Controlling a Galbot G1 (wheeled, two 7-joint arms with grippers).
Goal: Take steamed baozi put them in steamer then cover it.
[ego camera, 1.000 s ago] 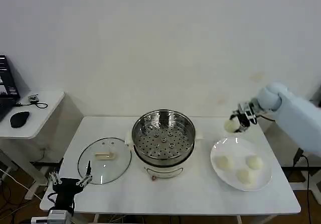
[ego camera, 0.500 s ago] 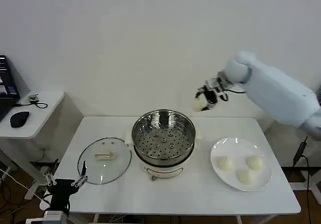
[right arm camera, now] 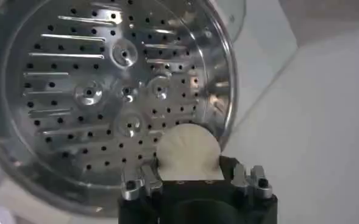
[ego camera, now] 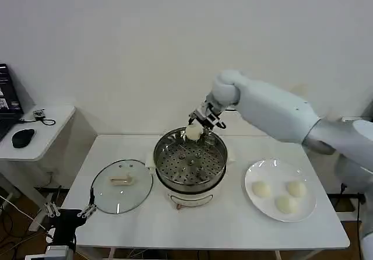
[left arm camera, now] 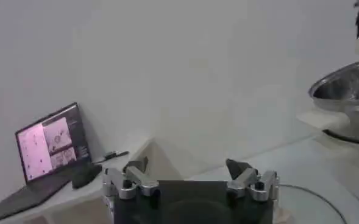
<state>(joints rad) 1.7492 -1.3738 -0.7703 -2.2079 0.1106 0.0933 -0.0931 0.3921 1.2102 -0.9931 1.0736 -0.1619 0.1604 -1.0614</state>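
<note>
My right end effector (ego camera: pixel 195 127) is clamped on one steamed baozi (ego camera: pixel 193 132), held in the air over the far rim of the steamer (ego camera: pixel 190 158). In the right wrist view the bun (right arm camera: pixel 188 152) sits between my two fingers (right arm camera: pixel 141 178), well above the perforated basket floor near the steamer wall (right arm camera: pixel 226 103), not touching the floor as far as I can tell. Basket holds no other buns.

Steamer sits mid-bench on its cream-white base (ego camera: pixel 191 199). Three more baozi (ego camera: pixel 282 203) lie on the white plate (ego camera: pixel 254 199) on the right side of the bench (ego camera: pixel 233 225), well apart from the steamer. They sit near one another on the plate; I can't tell whether any touch.

The cover (ego camera: pixel 121 185) lies flat on the bench just left of the steamer, pale handle (ego camera: pixel 119 181) up, its rim close to the steamer base.

My left end effector (ego camera: pixel 69 212) is parked well above the near-left bench corner, fingers spread, gripping nothing. In the left wrist view it (left arm camera: pixel 191 182) hangs in front of the cover's edge.

A side table (ego camera: pixel 41 133) stands to the left with a mouse (ego camera: pixel 22 137) and a laptop (left arm camera: pixel 51 146) on it.
</note>
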